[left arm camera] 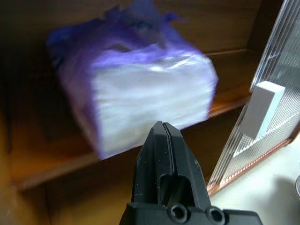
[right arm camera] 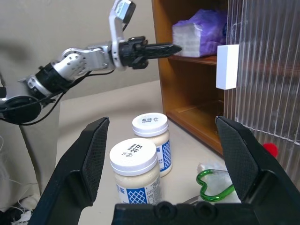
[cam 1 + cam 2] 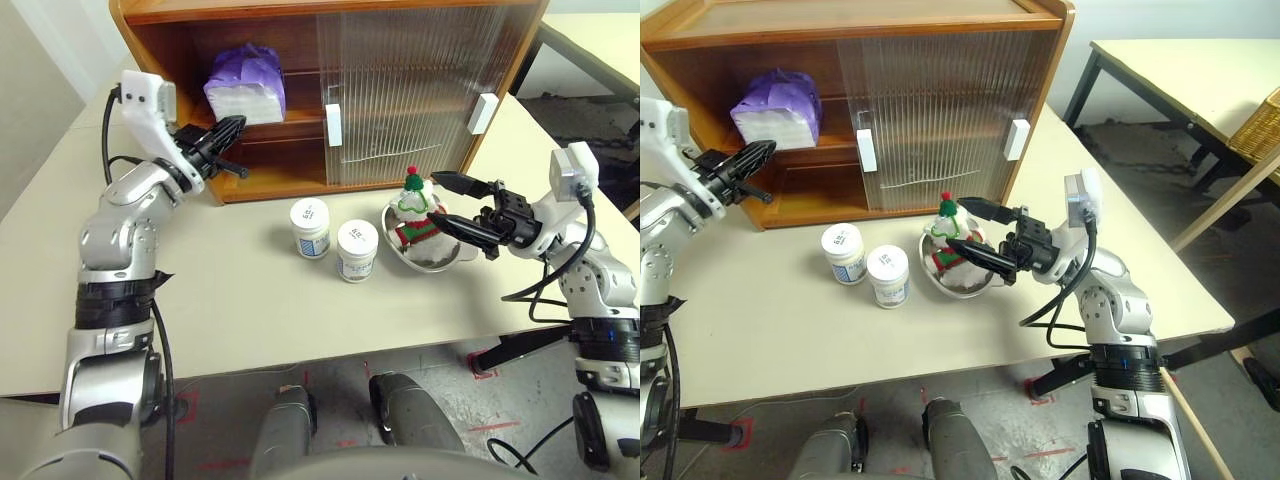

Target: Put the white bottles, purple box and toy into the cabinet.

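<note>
The purple box [image 3: 245, 85] lies on the upper shelf in the open left half of the cabinet [image 3: 300, 186]. My left gripper [image 3: 238, 124] is shut and empty, its tip just in front of the box [image 1: 140, 93]. Two white bottles [image 3: 310, 228] [image 3: 357, 250] stand side by side on the table before the cabinet. To their right, the toy [image 3: 412, 205] sits in a steel bowl [image 3: 440, 262]. My right gripper [image 3: 437, 198] is open, with one finger on either side of the toy's right flank, and holds nothing.
Two ribbed sliding doors [image 3: 400, 90] with white handles [image 3: 333, 125] cover the cabinet's middle and right. The lower left shelf is open. A second table [image 3: 1200, 70] and a wicker basket [image 3: 1260, 125] stand off to the right.
</note>
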